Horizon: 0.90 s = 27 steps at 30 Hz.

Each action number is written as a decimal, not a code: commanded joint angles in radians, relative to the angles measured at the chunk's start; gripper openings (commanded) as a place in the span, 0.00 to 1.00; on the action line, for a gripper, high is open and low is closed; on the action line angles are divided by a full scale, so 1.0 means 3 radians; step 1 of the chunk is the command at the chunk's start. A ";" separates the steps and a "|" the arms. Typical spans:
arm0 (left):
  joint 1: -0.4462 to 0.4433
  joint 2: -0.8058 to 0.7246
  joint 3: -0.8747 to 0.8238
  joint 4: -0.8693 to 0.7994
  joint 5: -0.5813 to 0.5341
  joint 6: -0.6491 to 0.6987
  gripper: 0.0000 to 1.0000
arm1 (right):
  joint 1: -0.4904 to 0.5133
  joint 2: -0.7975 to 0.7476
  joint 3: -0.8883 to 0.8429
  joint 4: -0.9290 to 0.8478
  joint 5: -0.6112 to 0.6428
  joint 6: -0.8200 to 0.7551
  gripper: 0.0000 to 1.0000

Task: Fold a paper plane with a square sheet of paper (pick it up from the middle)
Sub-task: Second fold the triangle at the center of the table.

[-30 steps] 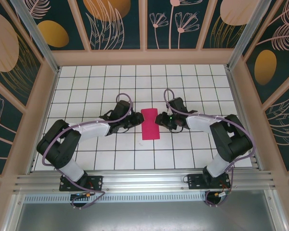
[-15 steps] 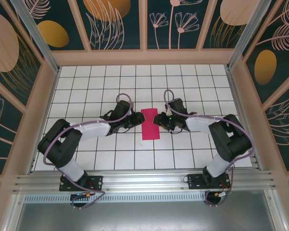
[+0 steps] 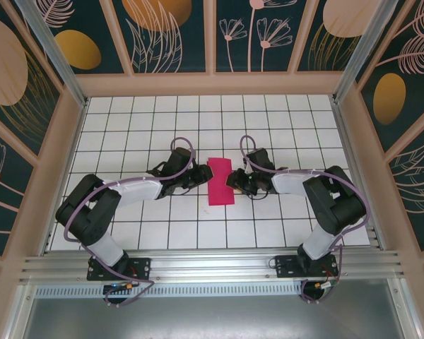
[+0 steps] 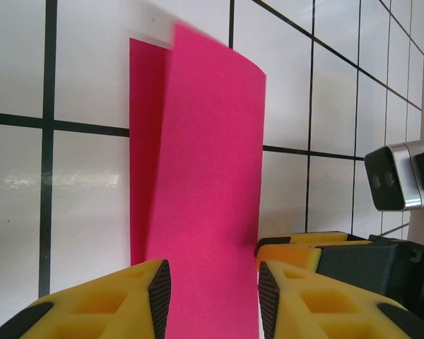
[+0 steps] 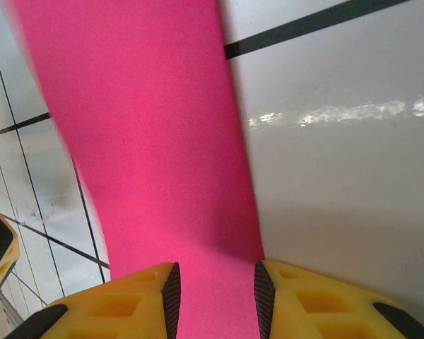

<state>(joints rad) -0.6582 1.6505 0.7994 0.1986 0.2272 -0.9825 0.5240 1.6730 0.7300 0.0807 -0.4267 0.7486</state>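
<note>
Jaws on both sides are standing partly spread, with pink showing across each gap. The left gripper (image 4: 213, 286) and right gripper (image 5: 213, 286) are flanking the folded sheet of paper (image 3: 220, 181), which is lying mid-table (image 3: 198, 120), its upper layer lifting slightly.

No legible text, label or number anywhere (pink paper (image 3: 220, 182) plain, wall panels (image 3: 171, 35) merely floral)

One pink paper (image 3: 220, 181) sits between two end effectors, the left end effector (image 3: 203, 176) and the right end effector (image 3: 231, 181), on one tiled worktop (image 3: 198, 120).
</note>
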 commanded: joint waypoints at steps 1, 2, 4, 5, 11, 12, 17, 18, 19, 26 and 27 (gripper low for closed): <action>0.0024 0.0060 0.0003 0.0039 0.0003 -0.0051 0.40 | 0.0023 0.0063 -0.0063 0.0082 0.0031 0.0063 0.37; 0.0025 0.0066 -0.0001 0.0043 0.0015 -0.0054 0.41 | 0.0023 0.0063 -0.0062 0.0084 0.0029 0.0065 0.37; 0.0026 0.0085 -0.0001 0.0051 0.0030 -0.0063 0.43 | 0.0023 0.0066 -0.0072 0.0092 0.0031 0.0068 0.37; 0.0026 0.0096 -0.0010 0.0071 0.0039 -0.0071 0.43 | 0.0023 0.0064 -0.0079 0.0092 0.0036 0.0068 0.37; 0.0023 0.0192 -0.0012 0.0157 0.0111 -0.0147 0.43 | 0.0018 0.0081 -0.0099 0.0100 0.0041 0.0069 0.37; 0.0024 0.0194 -0.0041 0.0163 0.0078 -0.0187 0.43 | 0.0018 0.0086 -0.0098 0.0102 0.0041 0.0061 0.37; 0.0023 0.0184 -0.0220 0.0515 0.0192 -0.0388 0.43 | 0.0007 0.0093 -0.0113 0.0079 0.0057 0.0051 0.37; 0.0026 0.0194 -0.0213 0.0529 0.0237 -0.0405 0.43 | 0.0007 0.0089 -0.0113 0.0077 0.0056 0.0048 0.36; 0.0024 0.0194 -0.0213 0.0546 0.0258 -0.0417 0.43 | 0.0007 0.0089 -0.0112 0.0073 0.0057 0.0044 0.37; 0.0024 0.0332 -0.0226 0.0689 0.0310 -0.0495 0.42 | -0.0008 0.0083 -0.0117 0.0052 0.0077 0.0036 0.36; 0.0026 0.0338 -0.0222 0.0666 0.0284 -0.0502 0.42 | -0.0008 0.0079 -0.0120 0.0052 0.0074 0.0036 0.36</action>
<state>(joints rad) -0.6567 1.7287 0.7303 0.3676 0.2996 -1.1095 0.5236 1.6760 0.7170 0.1081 -0.4252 0.7650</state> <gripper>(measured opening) 0.420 0.363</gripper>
